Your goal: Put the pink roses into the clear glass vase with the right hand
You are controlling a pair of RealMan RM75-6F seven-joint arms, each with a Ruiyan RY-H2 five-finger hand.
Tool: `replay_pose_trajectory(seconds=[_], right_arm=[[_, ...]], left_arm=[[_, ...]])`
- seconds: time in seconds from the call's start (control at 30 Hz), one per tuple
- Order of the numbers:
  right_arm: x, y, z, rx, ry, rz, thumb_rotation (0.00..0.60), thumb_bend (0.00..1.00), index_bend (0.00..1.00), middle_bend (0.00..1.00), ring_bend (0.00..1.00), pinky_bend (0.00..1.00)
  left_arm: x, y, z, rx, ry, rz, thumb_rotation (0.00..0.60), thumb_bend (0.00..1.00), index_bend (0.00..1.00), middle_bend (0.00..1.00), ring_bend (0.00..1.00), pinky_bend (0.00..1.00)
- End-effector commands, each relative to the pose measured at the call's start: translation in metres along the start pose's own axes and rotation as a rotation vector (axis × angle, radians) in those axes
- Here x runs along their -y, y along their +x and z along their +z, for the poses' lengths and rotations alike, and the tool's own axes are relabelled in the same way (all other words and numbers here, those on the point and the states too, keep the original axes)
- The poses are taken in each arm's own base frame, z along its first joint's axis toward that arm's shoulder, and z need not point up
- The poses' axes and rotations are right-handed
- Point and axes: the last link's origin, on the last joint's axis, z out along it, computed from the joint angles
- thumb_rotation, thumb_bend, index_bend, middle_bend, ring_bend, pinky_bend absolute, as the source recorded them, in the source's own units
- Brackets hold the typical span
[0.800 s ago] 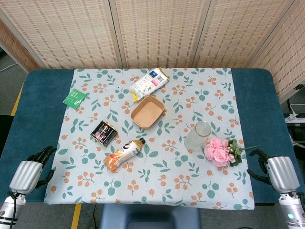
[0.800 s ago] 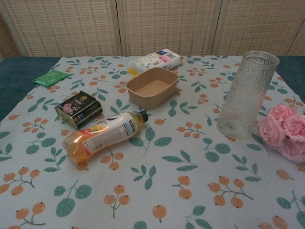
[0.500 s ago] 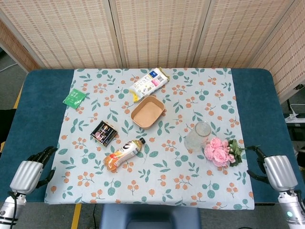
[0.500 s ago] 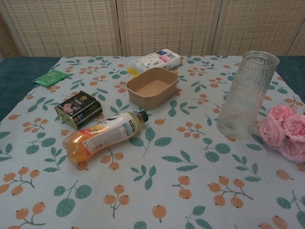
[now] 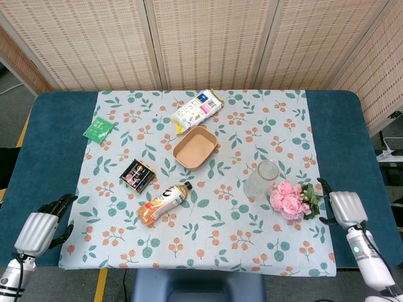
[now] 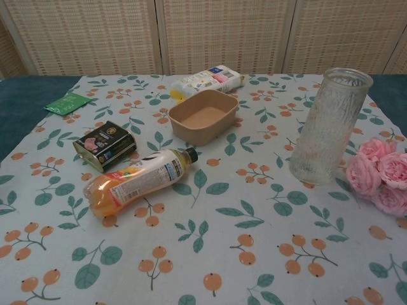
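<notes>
Since the earlier frames, the right hand (image 5: 343,208) had moved in from the table's edge toward the pink roses (image 5: 287,199) and now sat just beside their green leaves, its dark fingers curved toward the stems with a stem between them and the thumb; whether a fingertip touched a leaf could not be told. Only the head view showed this hand.

Nothing else had shifted. The roses lay flat on the floral tablecloth (image 5: 252,239), directly to the left of the right hand, their blooms touching or nearly touching the foot of the clear glass vase (image 5: 261,180). That vase stood upright, a little farther from the hand than the roses.

Well away from the right hand, across the cloth, lay an orange juice bottle (image 5: 163,203) on its side, a dark tin (image 5: 137,174), a brown paper bowl (image 5: 195,148), a white snack packet (image 5: 196,110) and a green sachet (image 5: 98,129).

The left hand (image 5: 39,228) hovered at the opposite near corner, off the cloth over the blue table cover, fingers loosely curled around nothing, unchanged.
</notes>
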Motion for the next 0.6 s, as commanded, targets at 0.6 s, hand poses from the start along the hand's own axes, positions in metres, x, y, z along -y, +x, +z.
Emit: replay_pose_trajectory(seconds=[0.6], right_arm=[[0.008,-0.034,0.055,0.115,0.013,0.099,0.600,0.02,0.40,0.92,0.98,1.00]], left_arm=[[0.000,0.002,-0.002,-0.009,0.004,0.004,0.600,0.42,0.13,0.13,0.27,0.38]])
